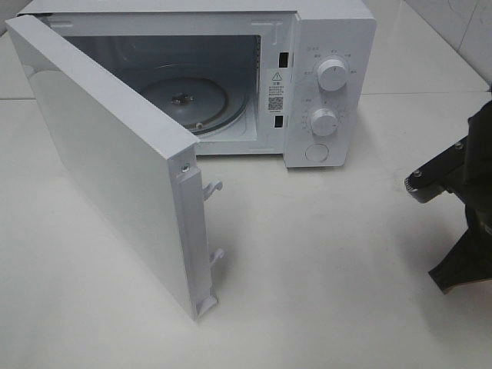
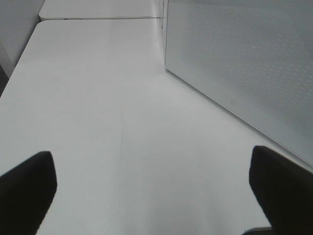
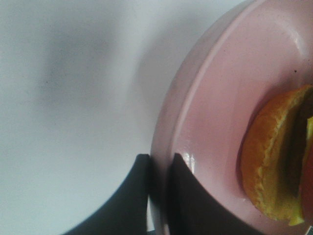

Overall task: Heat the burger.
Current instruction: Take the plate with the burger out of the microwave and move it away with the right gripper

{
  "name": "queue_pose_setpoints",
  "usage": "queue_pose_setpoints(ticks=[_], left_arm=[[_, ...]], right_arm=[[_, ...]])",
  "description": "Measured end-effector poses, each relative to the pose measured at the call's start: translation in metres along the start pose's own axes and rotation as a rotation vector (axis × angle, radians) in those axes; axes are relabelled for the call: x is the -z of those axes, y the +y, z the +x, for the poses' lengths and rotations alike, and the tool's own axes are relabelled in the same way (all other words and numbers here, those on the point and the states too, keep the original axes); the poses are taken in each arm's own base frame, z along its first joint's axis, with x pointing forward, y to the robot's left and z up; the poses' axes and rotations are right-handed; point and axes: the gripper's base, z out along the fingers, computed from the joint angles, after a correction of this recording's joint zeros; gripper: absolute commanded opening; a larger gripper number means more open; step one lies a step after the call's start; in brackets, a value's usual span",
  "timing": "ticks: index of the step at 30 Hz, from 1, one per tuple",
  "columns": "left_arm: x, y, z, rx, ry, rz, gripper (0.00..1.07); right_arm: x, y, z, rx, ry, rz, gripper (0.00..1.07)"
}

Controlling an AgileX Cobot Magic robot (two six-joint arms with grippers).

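In the right wrist view the burger (image 3: 274, 156) lies on a pink plate (image 3: 220, 98), with its golden bun, dark patty and a bit of yellow cheese showing. My right gripper (image 3: 157, 181) is shut on the plate's rim, one finger on each side of it. The exterior high view shows only part of the right arm (image 1: 465, 215) at the right edge; plate and burger are out of that view. My left gripper (image 2: 154, 181) is open over bare table, with nothing between its fingers, and does not show in the exterior high view.
The white microwave (image 1: 323, 77) stands at the back with its door (image 1: 108, 161) swung wide open toward the front left. Inside is a bare glass turntable (image 1: 184, 96). The door's outer face (image 2: 244, 63) is close to the left gripper.
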Motion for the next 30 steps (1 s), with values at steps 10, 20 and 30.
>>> queue_pose_setpoints(ticks=[10, 20, 30], left_arm=[[0.0, 0.0, 0.0, 0.0, 0.0, 0.0, 1.0], [0.0, 0.0, 0.0, 0.0, 0.0, 0.0, 1.0], [0.0, 0.0, 0.0, 0.0, 0.0, 0.0, 1.0]], right_arm=[[-0.02, 0.025, -0.006, -0.03, 0.032, -0.027, 0.0], [-0.04, 0.045, -0.008, -0.045, 0.066, -0.037, 0.01], [-0.049, 0.049, -0.01, -0.063, 0.066, 0.007, 0.12]])
